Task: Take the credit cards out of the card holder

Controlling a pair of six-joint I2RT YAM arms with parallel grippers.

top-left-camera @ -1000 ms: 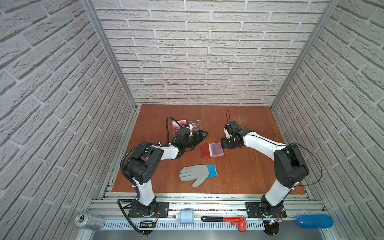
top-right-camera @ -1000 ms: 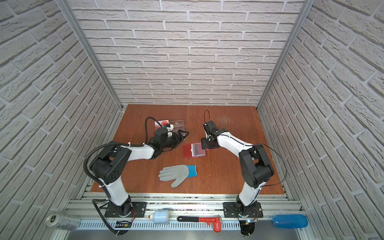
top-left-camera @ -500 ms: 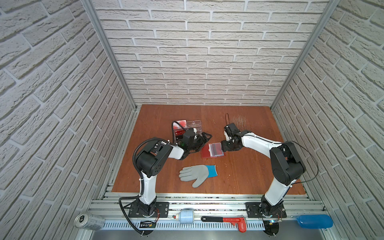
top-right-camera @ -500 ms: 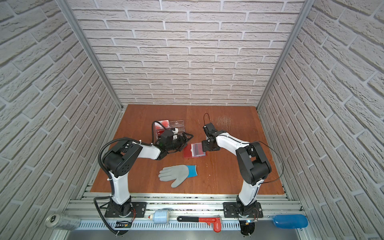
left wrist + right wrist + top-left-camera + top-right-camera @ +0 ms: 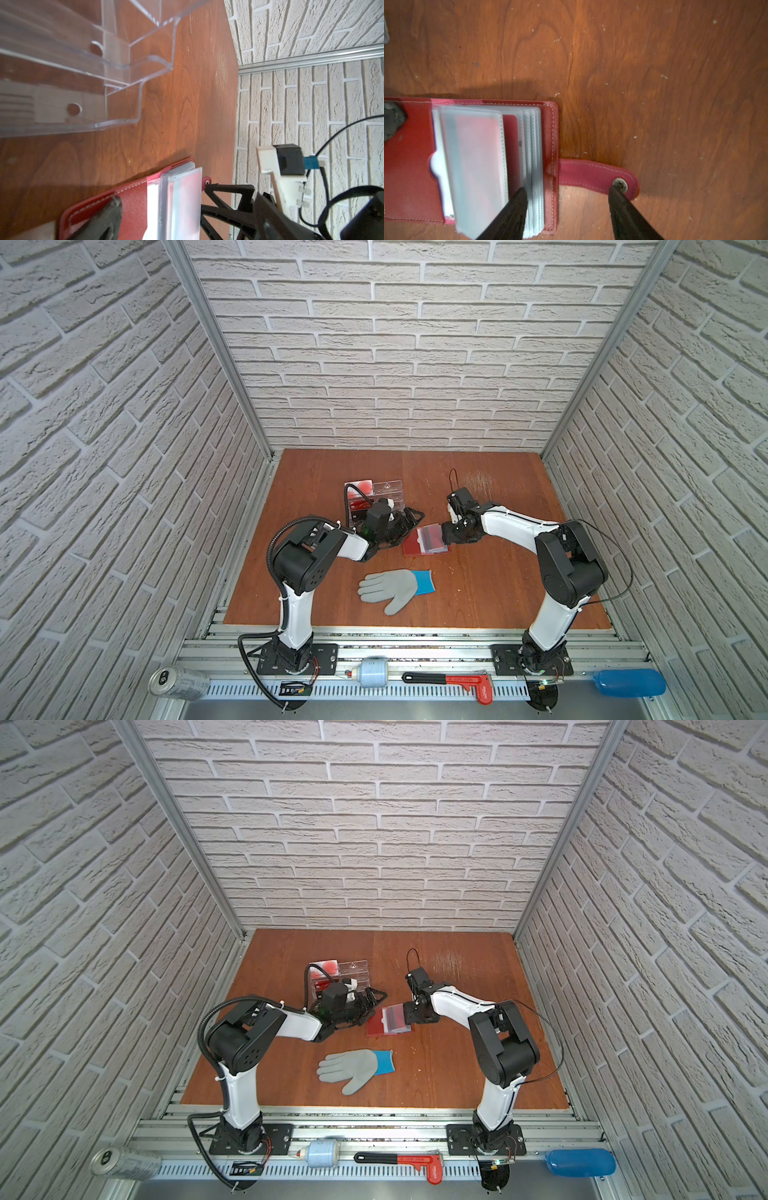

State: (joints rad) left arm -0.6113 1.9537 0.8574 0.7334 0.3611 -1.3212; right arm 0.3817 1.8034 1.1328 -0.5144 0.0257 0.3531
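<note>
Card holder [image 5: 424, 541] lies open and flat on the counter [image 5: 498, 572] near mid-scene, between your two arms; you see it in both top views. Its clear sleeves [image 5: 477, 155] stand fanned and the top one is blurred. One dark red credit card [image 5: 510, 141] sits inside a sleeve. The strap tab [image 5: 591, 172] sticks out to the right.

Your left end effector [image 5: 409, 531] is released, jaws wide, grasping nothing. One finger [image 5: 108, 218] rests on the holder's left cover.

Your right end effector [image 5: 566, 189] is released too, with its jaws partly apart over the holder's right edge. One fingertip [image 5: 517, 203] lies on the sleeves and the other touches the snap on the strap tab. Nothing is clamped between them.

A clear acrylic stand [image 5: 388, 489] sits just far-left of the holder, with a white card with red circles [image 5: 359, 486] in it. A grey glove [image 5: 392, 587] lies nearer you, apart from the holder.
</note>
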